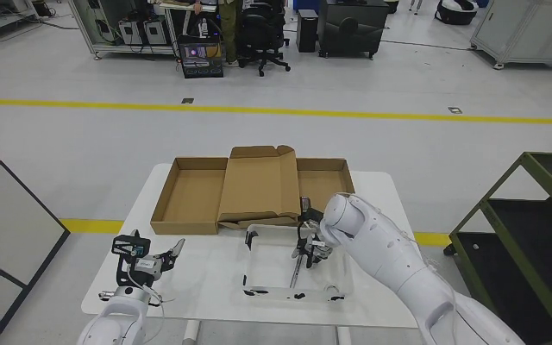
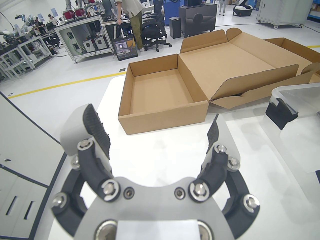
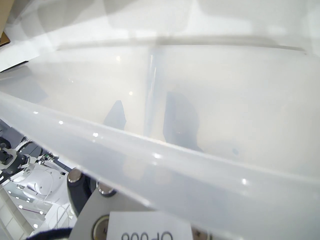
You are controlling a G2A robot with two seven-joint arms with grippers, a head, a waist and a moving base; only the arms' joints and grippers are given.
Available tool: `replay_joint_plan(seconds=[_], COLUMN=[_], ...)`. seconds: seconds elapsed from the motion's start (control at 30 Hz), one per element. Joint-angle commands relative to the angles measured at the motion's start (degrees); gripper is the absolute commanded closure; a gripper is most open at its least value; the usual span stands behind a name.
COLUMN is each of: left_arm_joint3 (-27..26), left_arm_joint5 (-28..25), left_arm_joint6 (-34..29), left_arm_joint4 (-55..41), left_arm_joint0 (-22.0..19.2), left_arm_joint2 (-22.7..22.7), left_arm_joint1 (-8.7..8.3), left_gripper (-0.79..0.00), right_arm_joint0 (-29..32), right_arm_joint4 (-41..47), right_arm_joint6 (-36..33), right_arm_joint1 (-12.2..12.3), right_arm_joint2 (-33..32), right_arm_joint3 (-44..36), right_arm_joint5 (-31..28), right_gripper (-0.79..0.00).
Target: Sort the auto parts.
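Observation:
A clear plastic bin (image 1: 259, 291) stands at the middle front of the white table (image 1: 379, 293). My right gripper (image 1: 308, 252) hangs inside the bin over a thin dark rod-like part (image 1: 297, 269). In the right wrist view the bin's milky wall and rim (image 3: 175, 156) cross in front of it, so it shows only as dim shapes. My left gripper (image 2: 152, 116) is open and holds nothing; it stays low over the table's front left (image 1: 164, 256). An open cardboard box (image 2: 160, 96) lies beyond it, with nothing inside.
Behind the bin (image 2: 295, 91) lie the left box (image 1: 188, 203), a flattened box with its lid open (image 1: 259, 185) and a further box (image 1: 326, 185). Black tape (image 2: 281, 113) marks a bin corner. A green cart (image 1: 509, 224) stands right, a grey panel (image 1: 26, 233) left.

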State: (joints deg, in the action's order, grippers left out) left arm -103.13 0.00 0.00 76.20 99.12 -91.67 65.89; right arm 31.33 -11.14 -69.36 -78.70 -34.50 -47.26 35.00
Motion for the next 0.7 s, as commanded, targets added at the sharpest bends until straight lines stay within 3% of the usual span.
replay_joint_plan(seconds=[0.0, 0.67], left_arm_joint3=[0.00, 0.00], left_arm_joint5=[0.00, 0.00], left_arm_joint6=[0.00, 0.00], left_arm_joint4=[0.00, 0.00], left_arm_joint0=[0.00, 0.00], left_arm_joint2=[0.00, 0.00], left_arm_joint1=[0.00, 0.00], left_gripper=[-0.785, -0.785], right_arm_joint0=[-0.40, -10.61], right_arm_joint4=[0.55, 18.43], right_arm_joint6=[0.53, 4.90], right_arm_joint1=[0.13, -4.19], right_arm_joint2=[1.06, 21.71], right_arm_joint3=[0.65, 10.53], right_arm_joint5=[0.46, 4.84], right_gripper=[-0.339, -0.317])
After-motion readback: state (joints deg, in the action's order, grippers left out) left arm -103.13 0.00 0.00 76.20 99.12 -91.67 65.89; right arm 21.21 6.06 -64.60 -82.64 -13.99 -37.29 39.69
